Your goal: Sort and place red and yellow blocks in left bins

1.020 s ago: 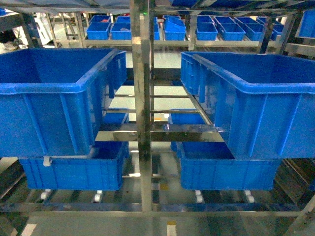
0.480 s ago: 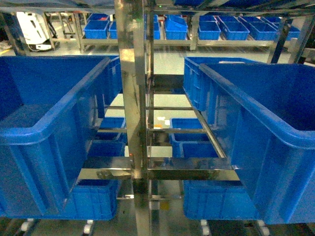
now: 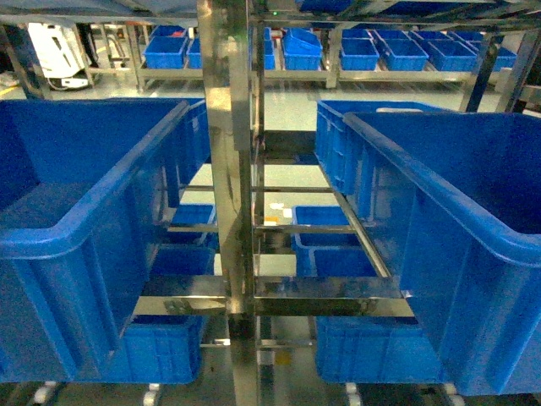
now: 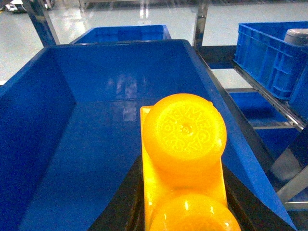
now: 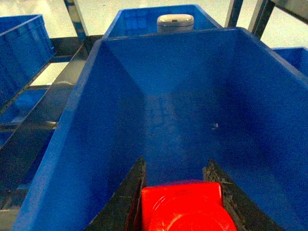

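Note:
A glossy yellow block [image 4: 185, 163] with two round studs fills the left wrist view; my left gripper [image 4: 183, 195] is shut on it, dark fingers [image 4: 122, 202] on both sides. Below and ahead lies the large deep blue left bin [image 4: 72, 144], seen in the head view as the left bin [image 3: 84, 228]. My right gripper [image 5: 174, 166] is shut on a red block [image 5: 185, 207], held over the large blue crate on the right [image 5: 168, 96], also the right crate [image 3: 473, 220]. Neither gripper shows in the head view. Both crates look bare inside.
A steel rack post [image 3: 228, 169] stands between the two crates. Smaller blue crates [image 3: 330, 233] sit on lower shelves, more on a far rack [image 3: 296, 51]. A white rounded object [image 5: 175, 21] rests in the crate behind the right one. A white machine [image 3: 55, 51] stands far left.
The head view has moved closer to the rack, so both big crates loom larger and nearer the frame edges. In the last half second it shifted only slightly.

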Tool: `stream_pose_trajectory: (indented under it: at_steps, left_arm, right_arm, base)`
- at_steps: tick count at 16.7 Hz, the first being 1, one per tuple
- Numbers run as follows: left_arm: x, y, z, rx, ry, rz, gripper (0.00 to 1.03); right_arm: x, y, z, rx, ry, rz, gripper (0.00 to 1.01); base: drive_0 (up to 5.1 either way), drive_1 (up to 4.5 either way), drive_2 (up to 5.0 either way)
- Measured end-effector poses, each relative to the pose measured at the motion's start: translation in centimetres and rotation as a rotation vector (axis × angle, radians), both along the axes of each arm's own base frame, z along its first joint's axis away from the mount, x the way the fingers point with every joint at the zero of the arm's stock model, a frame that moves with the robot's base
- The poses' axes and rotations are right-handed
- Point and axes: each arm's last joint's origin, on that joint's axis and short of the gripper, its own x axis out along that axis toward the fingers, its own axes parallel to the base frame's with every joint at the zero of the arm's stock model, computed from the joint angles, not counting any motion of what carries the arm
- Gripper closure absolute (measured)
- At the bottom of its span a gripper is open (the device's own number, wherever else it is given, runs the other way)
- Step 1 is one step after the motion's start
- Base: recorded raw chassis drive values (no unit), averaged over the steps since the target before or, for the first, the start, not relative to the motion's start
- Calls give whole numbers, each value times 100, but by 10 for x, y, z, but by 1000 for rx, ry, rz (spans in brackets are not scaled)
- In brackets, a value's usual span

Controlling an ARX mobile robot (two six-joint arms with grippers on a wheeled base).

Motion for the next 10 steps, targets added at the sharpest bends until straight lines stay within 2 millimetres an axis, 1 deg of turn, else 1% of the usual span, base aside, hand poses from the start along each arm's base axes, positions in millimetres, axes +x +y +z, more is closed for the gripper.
stream_pose_trajectory:
  at_steps: [1,4,6,7,10]
  left_arm:
    - [0,0,0,0,0,0,75]
    - [0,0,0,0,0,0,75]
    - [0,0,0,0,0,0,75]
    - [0,0,0,0,-1,0,75]
    - [0,0,0,0,0,0,75]
  right_arm:
    - [13,0,-2,11,34,-8,73]
    - [42,0,-13,8,125,7,73]
    - [88,-5,-36,-1,180,-23,73]
    - [106,-8,-45,-17,185,-45,73]
    - [138,-10,-60,-46,175,-60,73]
  base:
    - [0,0,0]
    - [0,0,0]
    - [0,0,0]
    - [0,0,0]
    - [0,0,0]
